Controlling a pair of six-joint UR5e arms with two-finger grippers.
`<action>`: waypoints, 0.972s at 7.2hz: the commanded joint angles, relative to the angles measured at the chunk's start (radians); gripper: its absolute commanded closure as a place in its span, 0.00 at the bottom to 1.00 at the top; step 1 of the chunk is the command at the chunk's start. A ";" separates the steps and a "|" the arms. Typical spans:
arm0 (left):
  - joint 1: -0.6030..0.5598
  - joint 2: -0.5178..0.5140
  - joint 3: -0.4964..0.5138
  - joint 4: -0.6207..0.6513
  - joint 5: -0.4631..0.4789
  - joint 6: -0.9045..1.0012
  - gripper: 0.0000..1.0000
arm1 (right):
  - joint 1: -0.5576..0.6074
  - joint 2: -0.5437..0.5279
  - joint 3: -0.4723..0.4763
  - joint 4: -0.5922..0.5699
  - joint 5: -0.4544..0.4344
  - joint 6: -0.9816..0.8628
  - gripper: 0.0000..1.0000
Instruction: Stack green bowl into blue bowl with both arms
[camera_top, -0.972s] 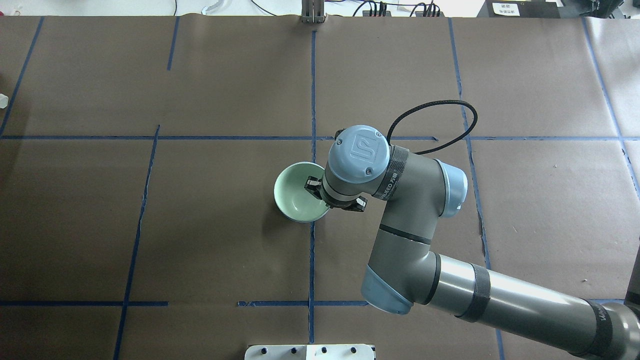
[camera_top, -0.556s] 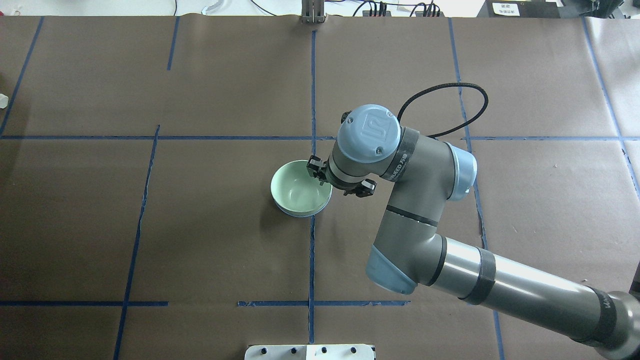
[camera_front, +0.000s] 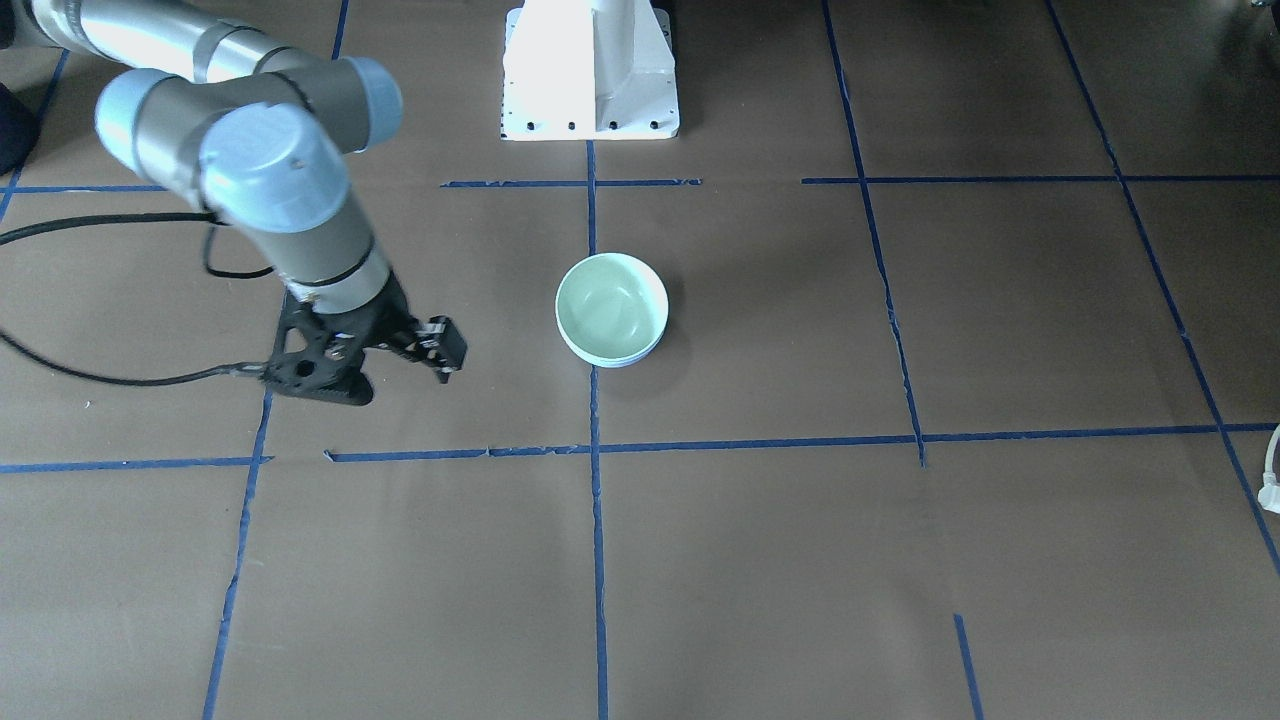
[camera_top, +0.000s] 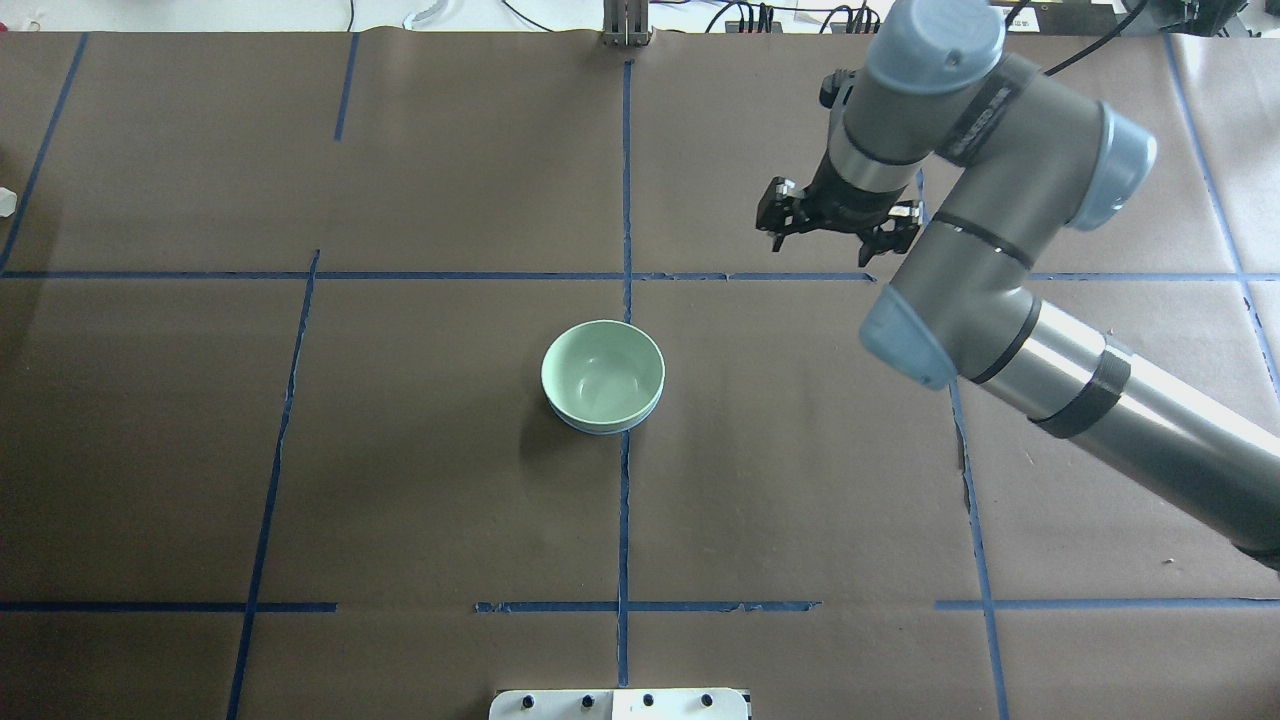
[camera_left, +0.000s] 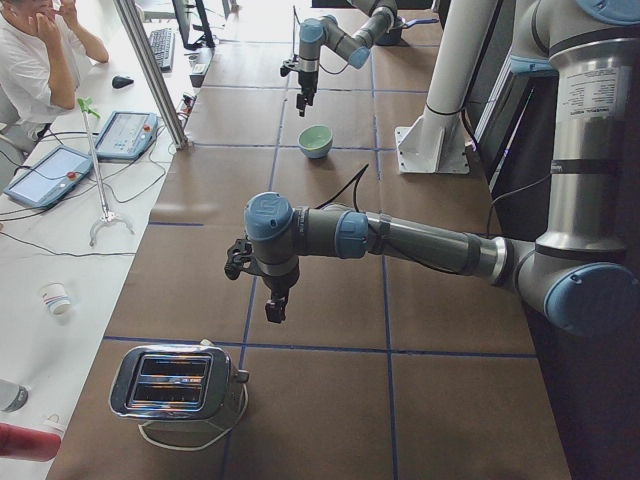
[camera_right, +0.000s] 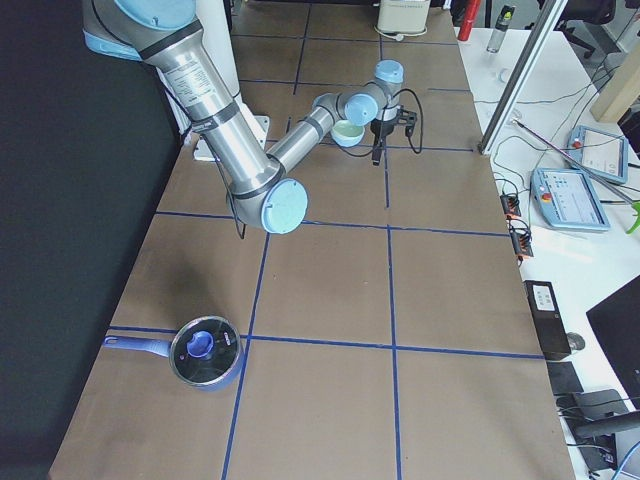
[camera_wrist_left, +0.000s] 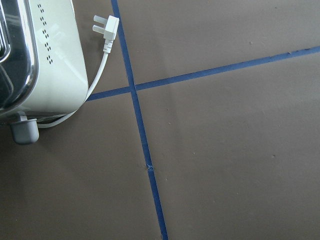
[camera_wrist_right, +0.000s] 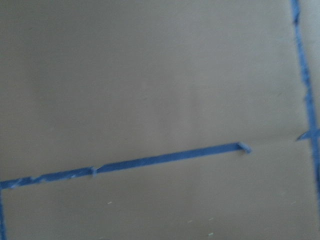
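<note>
The green bowl (camera_top: 603, 372) sits upright, nested inside the blue bowl (camera_top: 592, 429), at the table's middle. Only a thin blue rim shows under it. In the front view the green bowl (camera_front: 611, 303) and the blue bowl's rim (camera_front: 612, 361) look the same. My right gripper (camera_top: 840, 236) is open and empty, raised well to the far right of the bowls; it also shows in the front view (camera_front: 388, 374). My left gripper (camera_left: 272, 305) shows only in the exterior left view, far from the bowls near a toaster; I cannot tell if it is open or shut.
A chrome toaster (camera_left: 175, 381) with a white cord and plug (camera_wrist_left: 107, 30) stands at the table's left end. A blue saucepan with a lid (camera_right: 205, 352) stands at the right end. The white pedestal (camera_front: 590, 70) is at the robot's side. An operator (camera_left: 30, 60) sits beyond the table.
My right gripper was on the green bowl's rim with the bowl tilted. It set the bowl level in the blue one, let go, then rose and moved away to the far right.
</note>
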 joint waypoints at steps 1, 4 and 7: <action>0.002 0.024 0.010 -0.014 0.004 -0.005 0.00 | 0.227 -0.104 0.000 -0.113 0.094 -0.468 0.00; 0.002 0.070 0.021 -0.057 0.041 0.140 0.00 | 0.486 -0.409 0.037 -0.101 0.188 -0.973 0.00; -0.003 0.098 0.024 -0.028 0.044 0.070 0.00 | 0.649 -0.652 0.096 -0.101 0.179 -1.174 0.00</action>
